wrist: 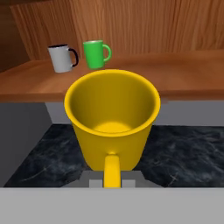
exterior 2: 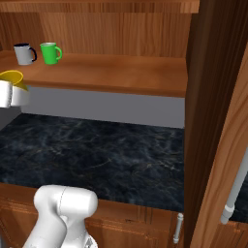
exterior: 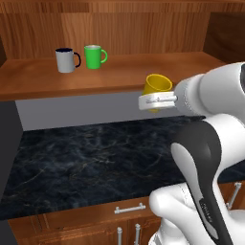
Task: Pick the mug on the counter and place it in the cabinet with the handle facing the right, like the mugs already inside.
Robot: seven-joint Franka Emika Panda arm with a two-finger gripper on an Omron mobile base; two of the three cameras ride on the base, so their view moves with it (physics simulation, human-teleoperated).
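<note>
The yellow mug (wrist: pixel 112 120) is in the air, above the black marble surface (exterior: pixel 86 162) and just in front of the edge of the wooden shelf (exterior: pixel 119 74) of the cabinet (exterior 2: pixel 121 29). It does not touch the surface or the shelf. From the left side, I see the mug tilted, with its open mouth turned up and back toward the arm, and the white end of the arm (exterior: pixel 210 91) is right behind it. The claw (wrist: pixel 112 179) is clenched on the mug: in the view from the hand, the yellow handle (wrist: pixel 112 169) comes down between the two grey fingertips (wrist: pixel 91 179), and it points back toward the hand. From the right side, only the rim of the mug is visible at the left edge, next to the white wrist. On the shelf, far to the left, a grey mug with a dark handle (exterior: pixel 66 60) and a green mug (exterior: pixel 94 56) stand upright, close beside each other, and both handles point to the right. Under the surface there are wooden drawers with silver handles (exterior: pixel 130 208).
</note>
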